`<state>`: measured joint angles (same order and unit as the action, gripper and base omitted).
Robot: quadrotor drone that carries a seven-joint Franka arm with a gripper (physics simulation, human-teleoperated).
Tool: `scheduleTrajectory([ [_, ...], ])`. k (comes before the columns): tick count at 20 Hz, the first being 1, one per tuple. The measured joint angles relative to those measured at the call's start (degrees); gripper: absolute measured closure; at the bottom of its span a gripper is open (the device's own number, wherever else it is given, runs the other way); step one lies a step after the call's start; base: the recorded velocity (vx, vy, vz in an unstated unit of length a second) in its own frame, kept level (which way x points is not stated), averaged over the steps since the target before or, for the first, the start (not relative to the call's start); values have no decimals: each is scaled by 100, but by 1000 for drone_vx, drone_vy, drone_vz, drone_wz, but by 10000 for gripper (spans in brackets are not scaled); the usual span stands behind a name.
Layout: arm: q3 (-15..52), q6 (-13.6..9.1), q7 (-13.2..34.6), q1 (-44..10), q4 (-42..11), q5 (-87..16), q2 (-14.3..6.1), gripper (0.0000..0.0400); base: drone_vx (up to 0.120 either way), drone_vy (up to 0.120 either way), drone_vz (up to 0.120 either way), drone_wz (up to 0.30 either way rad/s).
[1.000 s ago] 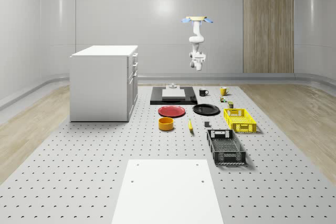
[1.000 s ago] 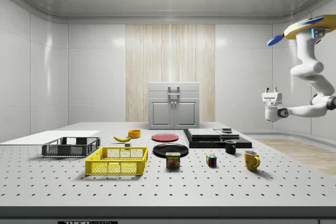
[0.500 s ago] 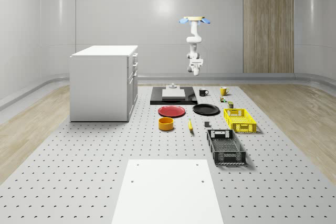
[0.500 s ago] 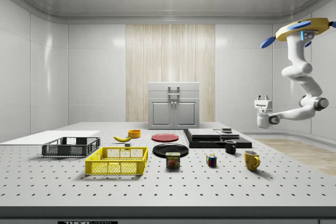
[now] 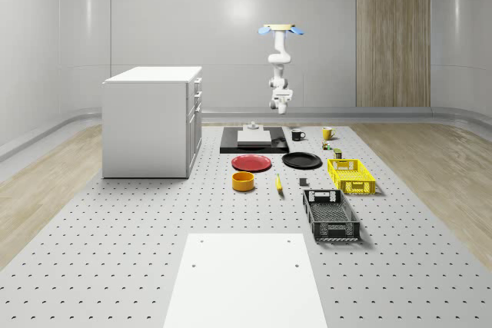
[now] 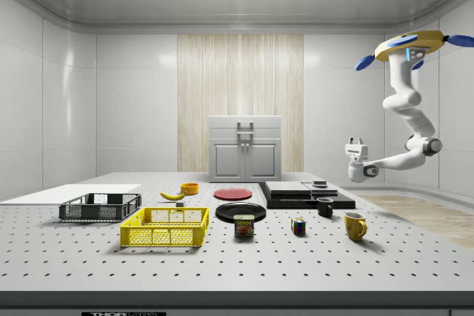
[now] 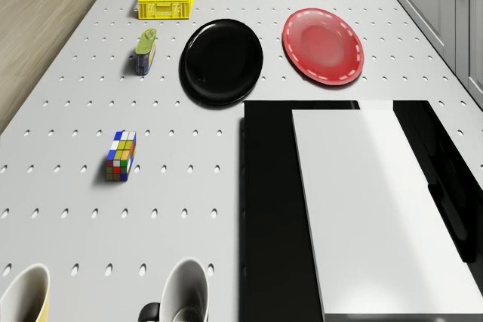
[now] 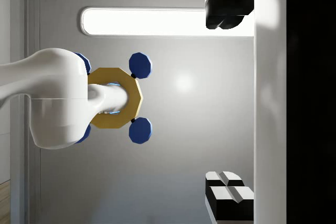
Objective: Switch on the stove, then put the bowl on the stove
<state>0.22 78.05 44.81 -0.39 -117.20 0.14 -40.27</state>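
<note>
The yellow-bodied, blue-rotored drone (image 6: 407, 44) and its end effector (image 6: 357, 141) have shifted left in the side view, nearer the black stove (image 6: 304, 193).

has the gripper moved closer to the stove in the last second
Yes. In the side view the gripper has shifted toward that view's left, nearer the stove, and hangs above the table beyond the stove's far edge.

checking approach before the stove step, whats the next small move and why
Probably lower the end effector toward the flat black stove: the drone hovers beyond the stove's far end with the arm high, and the orange round bowl sits untouched on the table.
</note>
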Motion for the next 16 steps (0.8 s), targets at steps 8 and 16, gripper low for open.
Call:
scheduleTrajectory([
  [8, 4, 13, -2, -6, 14, 1, -8, 0, 120, -120, 0, 0],
  [16, 11, 44, -4, -11, -3, -4, -29, 0, 120, -120, 0, 0],
])
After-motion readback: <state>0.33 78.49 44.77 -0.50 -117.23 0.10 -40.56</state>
